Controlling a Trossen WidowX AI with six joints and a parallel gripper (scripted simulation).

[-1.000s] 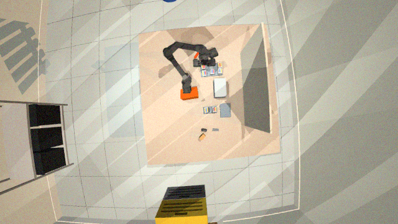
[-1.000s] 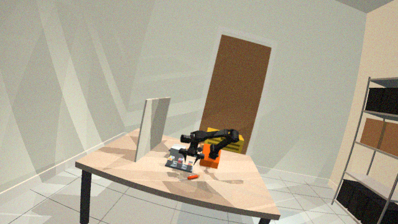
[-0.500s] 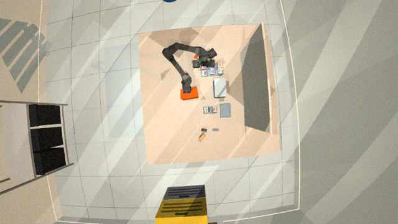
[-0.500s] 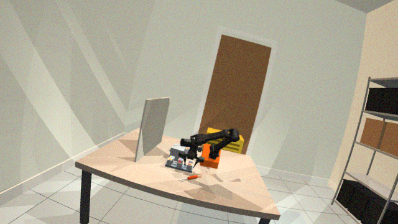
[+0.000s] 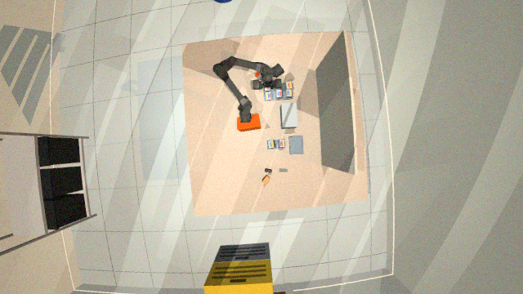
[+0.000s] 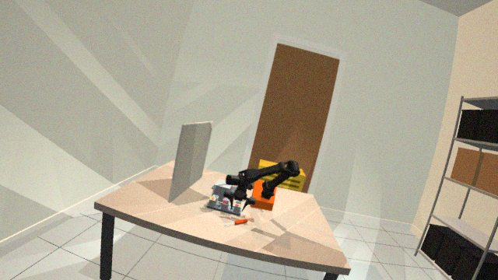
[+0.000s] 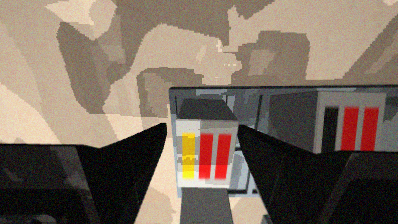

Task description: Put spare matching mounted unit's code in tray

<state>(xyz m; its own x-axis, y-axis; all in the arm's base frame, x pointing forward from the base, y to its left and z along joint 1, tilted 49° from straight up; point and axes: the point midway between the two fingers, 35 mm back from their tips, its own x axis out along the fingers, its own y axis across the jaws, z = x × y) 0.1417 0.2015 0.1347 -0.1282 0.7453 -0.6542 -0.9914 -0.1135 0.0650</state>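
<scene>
My gripper [image 5: 266, 85] [image 6: 237, 208] [image 7: 202, 129] is open, pointing down at the rack [image 6: 223, 211] [image 7: 245, 107]. A spare with yellow, red, red bars [image 7: 206, 155] stands between the fingertips; a gap shows at its left, and the right fingertip is very close to it. A spare with black, red, red bars [image 7: 350, 125] stands to its right. More striped spares [image 5: 268, 95] [image 5: 279, 93] [image 5: 288, 93] stand in the rack area. A flat blue-grey piece [image 5: 296, 144], perhaps the tray, lies beside two striped units [image 5: 270, 144] [image 5: 282, 144]. Which unit is mounted is unclear; its back is not readable.
A pale grey box [image 5: 288, 115] stands between the rack and the blue-grey piece. A tall grey panel [image 5: 337, 106] [image 6: 191, 155] stands beyond it. An orange block [image 5: 249, 123] is at the arm's base. An orange screwdriver [image 5: 257, 74] [image 6: 241, 222] lies near the rack. Small items [image 5: 268, 170] [image 5: 265, 180] lie farther off.
</scene>
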